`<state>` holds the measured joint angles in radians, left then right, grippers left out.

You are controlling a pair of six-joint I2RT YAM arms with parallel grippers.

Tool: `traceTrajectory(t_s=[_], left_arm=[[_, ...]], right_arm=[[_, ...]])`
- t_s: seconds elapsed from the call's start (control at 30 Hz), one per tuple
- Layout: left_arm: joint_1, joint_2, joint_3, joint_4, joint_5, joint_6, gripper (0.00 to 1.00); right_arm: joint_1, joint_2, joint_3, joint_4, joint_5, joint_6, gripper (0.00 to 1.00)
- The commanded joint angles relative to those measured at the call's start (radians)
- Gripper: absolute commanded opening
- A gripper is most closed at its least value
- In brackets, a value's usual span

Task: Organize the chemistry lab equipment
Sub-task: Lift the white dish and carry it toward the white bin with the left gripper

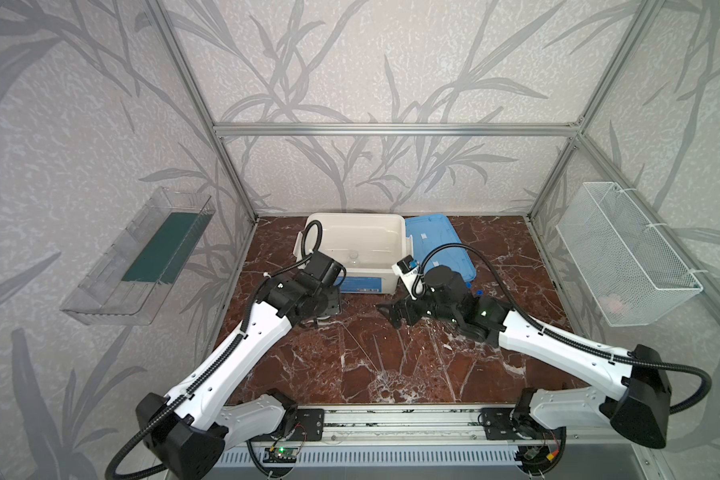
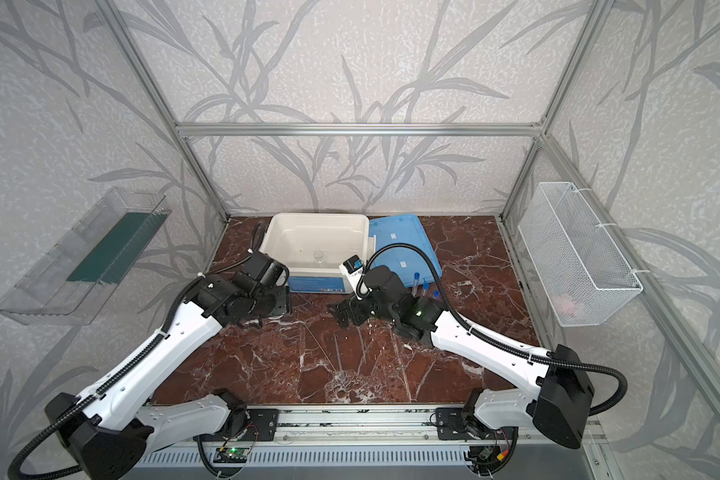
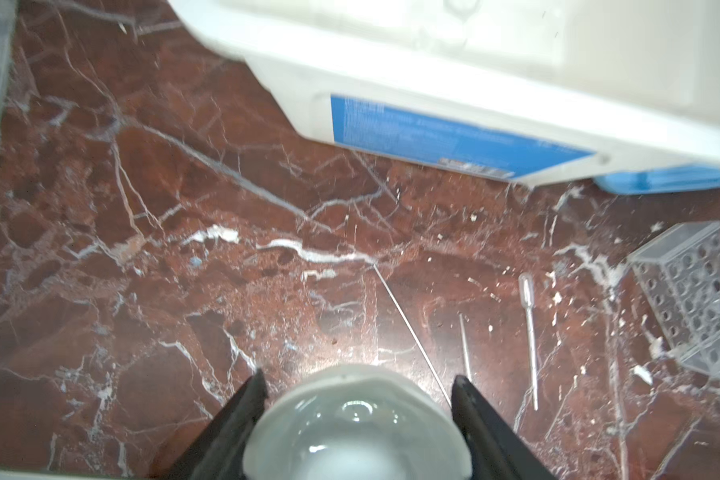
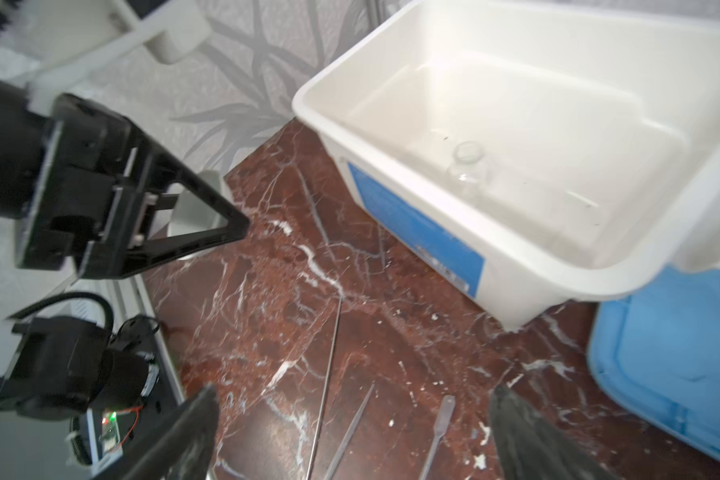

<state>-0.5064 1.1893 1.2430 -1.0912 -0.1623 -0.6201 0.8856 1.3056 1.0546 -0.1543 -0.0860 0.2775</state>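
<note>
Where thin rods (image 4: 326,374) lie, red marble tabletop (image 1: 391,365) meets leaf-patterned walls (image 1: 350,62).

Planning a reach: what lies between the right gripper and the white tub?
Right wrist view: a long rod, tweezers and a plastic dropper pipette on the marble between right gripper and tub.

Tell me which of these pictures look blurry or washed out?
Left wrist view: mostly sharp, with bright glare on the white dish. Right wrist view: the tub looks washed out inside. Both top views: evenly lit, no smear.
</note>
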Motion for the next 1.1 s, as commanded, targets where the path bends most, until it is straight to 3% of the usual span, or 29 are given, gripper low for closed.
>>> traceTrajectory(t_s=[0.0, 0.23, 0.43, 0.57, 0.8, 1.07], left_arm=[[0.049, 0.088, 0.135, -0.059, -0.004, 0.123, 0.55], [0.165, 0.366, 0.430, -0.015, 0.113, 0.209, 0.54], [0.207, 0.594, 0.673, -0.058, 0.105, 0.246, 0.53], [0.250, 0.728, 0.780, -0.074, 0.115, 0.252, 0.53], [0.305, 0.931, 0.896, -0.130, 0.146, 0.272, 0.50], [0.305, 0.943, 0.789, -0.055, 0.154, 0.267, 0.50]], right_arm=[[-0.030, 0.035, 0.106, -0.019, -0.036, -0.008, 0.99], [-0.066, 0.145, 0.266, 0.007, -0.139, -0.029, 0.99], [-0.101, 0.290, 0.402, -0.022, -0.221, -0.013, 0.99], [-0.105, 0.345, 0.452, -0.030, -0.198, -0.017, 0.99], [-0.125, 0.396, 0.498, -0.080, -0.159, -0.015, 0.99], [-0.132, 0.396, 0.465, -0.081, -0.156, -0.011, 0.99]])
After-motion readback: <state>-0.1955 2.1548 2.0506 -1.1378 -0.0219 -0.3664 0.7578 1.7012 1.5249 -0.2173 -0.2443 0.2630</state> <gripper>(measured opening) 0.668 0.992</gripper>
